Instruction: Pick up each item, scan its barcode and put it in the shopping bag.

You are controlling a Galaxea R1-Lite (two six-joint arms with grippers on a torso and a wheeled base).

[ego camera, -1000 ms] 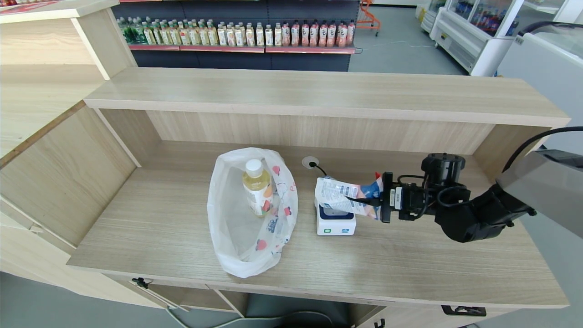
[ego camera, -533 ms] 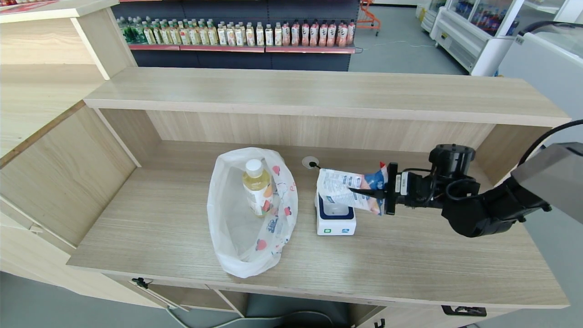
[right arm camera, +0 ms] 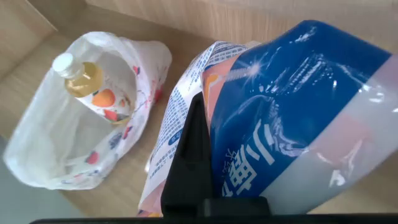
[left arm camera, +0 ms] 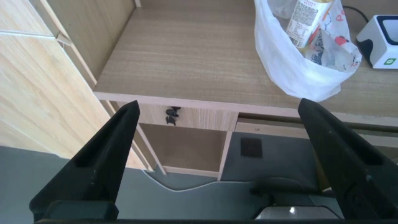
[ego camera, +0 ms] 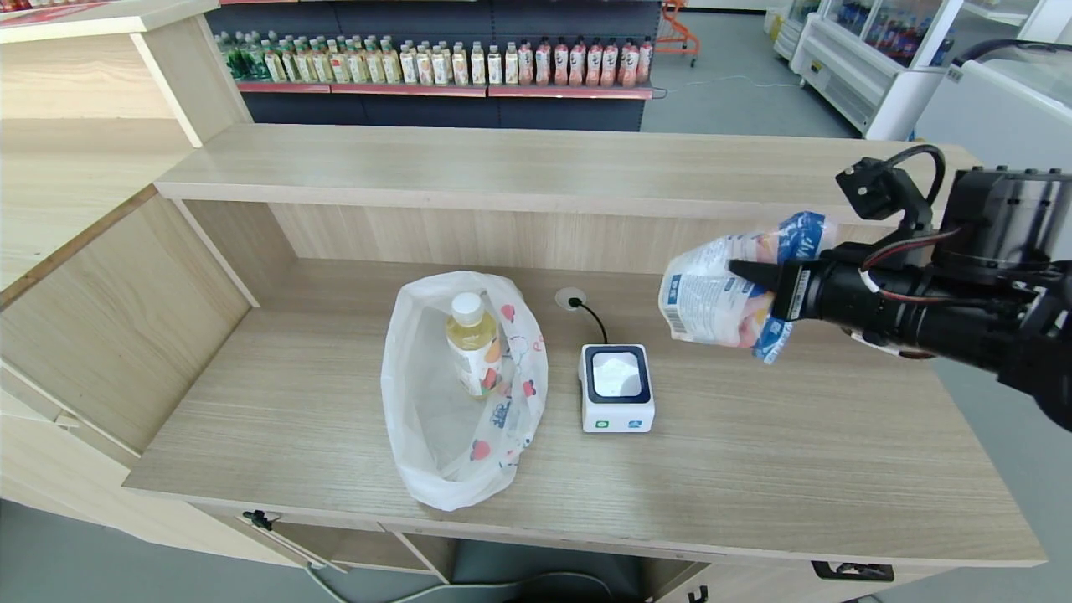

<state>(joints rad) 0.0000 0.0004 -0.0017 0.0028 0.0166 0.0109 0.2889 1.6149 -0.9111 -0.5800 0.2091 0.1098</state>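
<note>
My right gripper [ego camera: 758, 289] is shut on a blue, white and pink snack packet [ego camera: 724, 289], held in the air above the counter, to the right of and above the white barcode scanner [ego camera: 616, 387]. In the right wrist view the packet [right arm camera: 292, 118] wraps around one black finger [right arm camera: 193, 155]. The white printed shopping bag [ego camera: 461, 394] lies open left of the scanner with a yellow drink bottle [ego camera: 473, 343] inside; the bag [right arm camera: 93, 124] and bottle [right arm camera: 87, 84] lie below the packet. My left gripper [left arm camera: 217, 162] hangs open higher than the counter's front edge, holding nothing.
The wooden counter [ego camera: 754, 469] has a raised back ledge [ego camera: 586, 172] and side walls. A black cable [ego camera: 590, 311] runs from the scanner to a hole in the counter. The left wrist view includes the counter front, bag [left arm camera: 305, 56] and scanner [left arm camera: 382, 40].
My right gripper has lifted the packet up and to the right, off the scanner, which is now uncovered. The bag and bottle have stayed put.
</note>
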